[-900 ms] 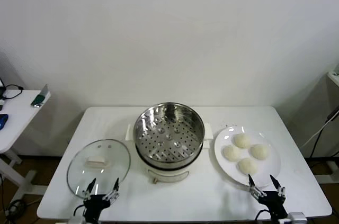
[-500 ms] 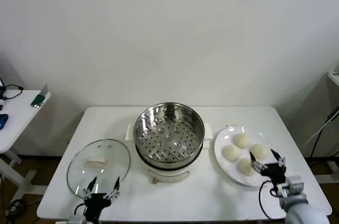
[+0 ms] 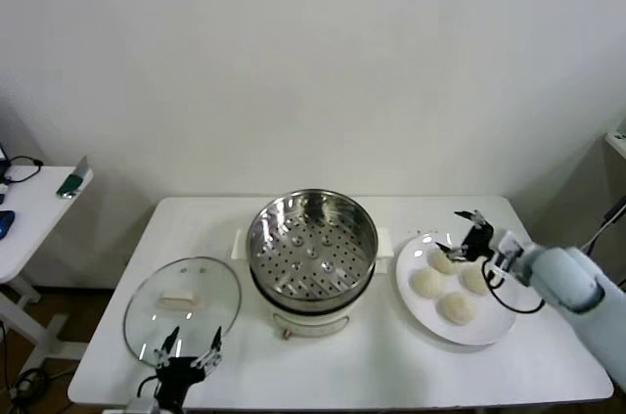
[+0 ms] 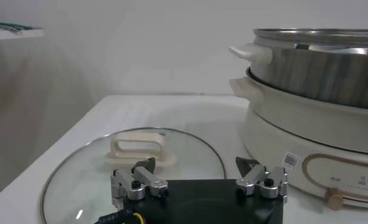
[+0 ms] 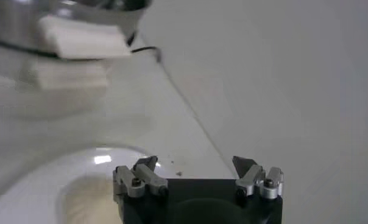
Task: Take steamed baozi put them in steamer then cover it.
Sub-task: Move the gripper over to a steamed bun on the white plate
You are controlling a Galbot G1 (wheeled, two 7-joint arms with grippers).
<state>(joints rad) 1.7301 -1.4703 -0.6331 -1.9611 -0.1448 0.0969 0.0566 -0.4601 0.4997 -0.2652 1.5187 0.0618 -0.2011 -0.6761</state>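
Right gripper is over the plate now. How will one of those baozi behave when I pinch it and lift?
Probably soft: the steamed baozi look like smooth, rounded dough, so the open right gripper may dent one if it squeezes hard. Likely light for their size. Their domed tops could slip from the gripper, and all four sit close together on the white plate, so a nudge may push a neighbour.

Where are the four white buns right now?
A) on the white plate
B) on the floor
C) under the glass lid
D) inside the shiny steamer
A: all four steamed baozi sit on the white plate, right gripper open above them; the steamer is empty.
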